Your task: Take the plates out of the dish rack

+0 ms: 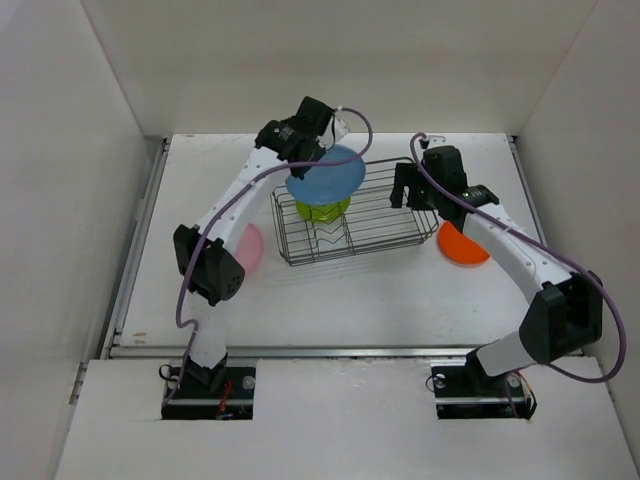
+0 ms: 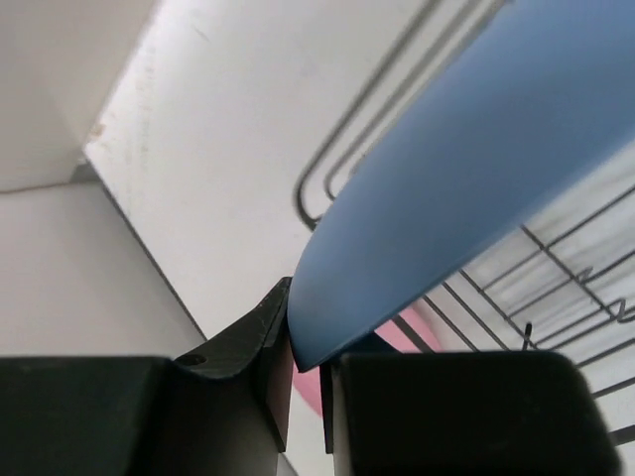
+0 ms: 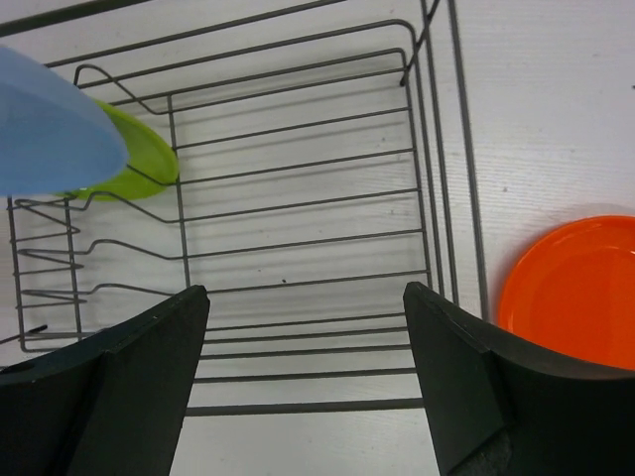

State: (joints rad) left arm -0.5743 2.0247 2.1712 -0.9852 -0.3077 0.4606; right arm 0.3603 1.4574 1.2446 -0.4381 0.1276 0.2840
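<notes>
Left gripper [image 2: 310, 369] pinched blue plate [image 1: 326, 176] by rim above dish rack [image 1: 360, 250], clearing prongs; I noted right gripper [image 3: 306, 297] wide, empty.

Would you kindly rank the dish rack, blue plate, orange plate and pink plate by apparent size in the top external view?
1. dish rack
2. blue plate, lifted nearer the camera
3. orange plate and pink plate: both partly hidden, too alike to rank
</notes>
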